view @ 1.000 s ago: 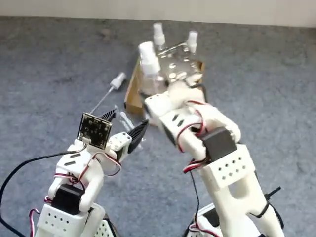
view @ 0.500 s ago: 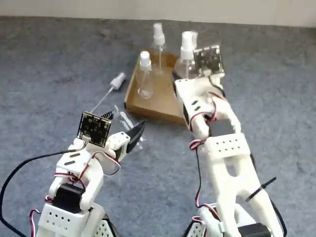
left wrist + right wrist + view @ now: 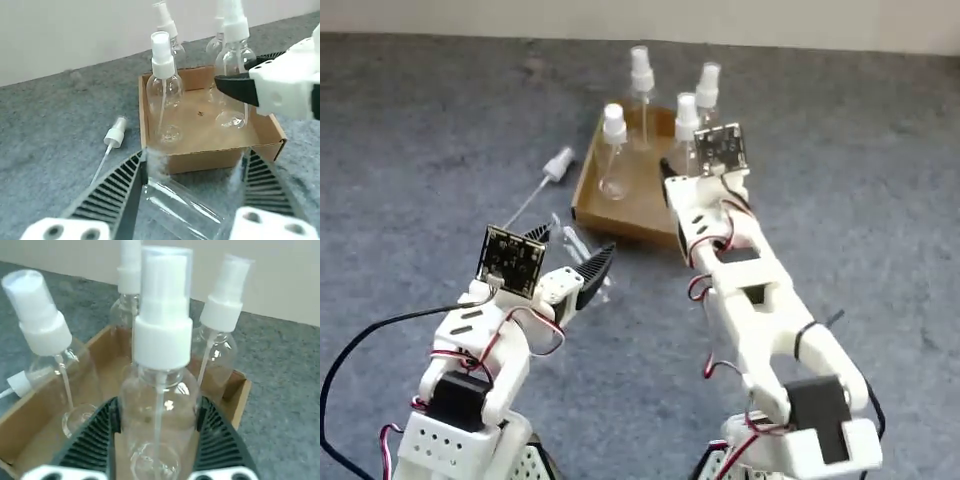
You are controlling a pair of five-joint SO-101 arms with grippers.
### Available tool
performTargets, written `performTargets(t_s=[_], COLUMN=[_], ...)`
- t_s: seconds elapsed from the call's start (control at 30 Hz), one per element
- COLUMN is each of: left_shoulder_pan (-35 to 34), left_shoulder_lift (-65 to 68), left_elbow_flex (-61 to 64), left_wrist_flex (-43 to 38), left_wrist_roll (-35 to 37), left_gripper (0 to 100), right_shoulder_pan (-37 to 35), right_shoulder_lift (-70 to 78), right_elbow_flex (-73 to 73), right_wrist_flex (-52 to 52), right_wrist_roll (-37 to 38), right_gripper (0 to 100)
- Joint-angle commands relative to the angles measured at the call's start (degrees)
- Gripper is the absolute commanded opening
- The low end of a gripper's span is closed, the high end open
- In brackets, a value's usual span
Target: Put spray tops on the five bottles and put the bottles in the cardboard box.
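Note:
My right gripper (image 3: 686,160) is shut on a clear bottle with a white spray top (image 3: 161,335), held upright over the right side of the cardboard box (image 3: 620,215). Another topped bottle (image 3: 613,152) stands in the box's left half. Two more topped bottles (image 3: 642,80) (image 3: 708,88) stand at the box's far edge. A topless clear bottle (image 3: 180,206) lies on the carpet just in front of the box, between the wide-apart fingers of my open left gripper (image 3: 194,160). A loose spray top (image 3: 558,163) with its thin tube lies on the carpet left of the box.
Grey carpet (image 3: 410,150) covers the whole surface, with bare room to the left and right of the box. A pale wall (image 3: 470,15) runs along the far edge.
My right arm swung the held bottle from the box's left side to the back right, then brought it down lower at the box's right side. The left arm stayed put.

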Motion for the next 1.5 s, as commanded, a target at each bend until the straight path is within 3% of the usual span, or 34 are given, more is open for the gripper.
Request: performTargets(t_s=[0.0,0.83,1.07,1.47], left_shoulder_pan=[-0.22,-0.22,-0.22,-0.22], left_shoulder_lift=[-0.31,-0.31,-0.31,-0.31], left_elbow_flex=[-0.31,-0.31,-0.31,-0.31], left_wrist_flex=[-1.32,-1.32,-1.32,-1.32], left_wrist_roll=[-0.26,-0.26,-0.26,-0.26], left_gripper=[24,24,24,24], right_shoulder_pan=[0.84,0.84,0.84,0.84], right_shoulder_lift=[1.45,10.59,10.51,10.51], right_elbow_flex=[-0.66,-5.32,-5.32,-5.32], right_wrist_flex=[-4.79,-8.75,-8.57,-8.4], right_wrist_roll=[0.62,0.79,0.88,0.97], right_gripper=[0.4,1.2,11.1,12.0])
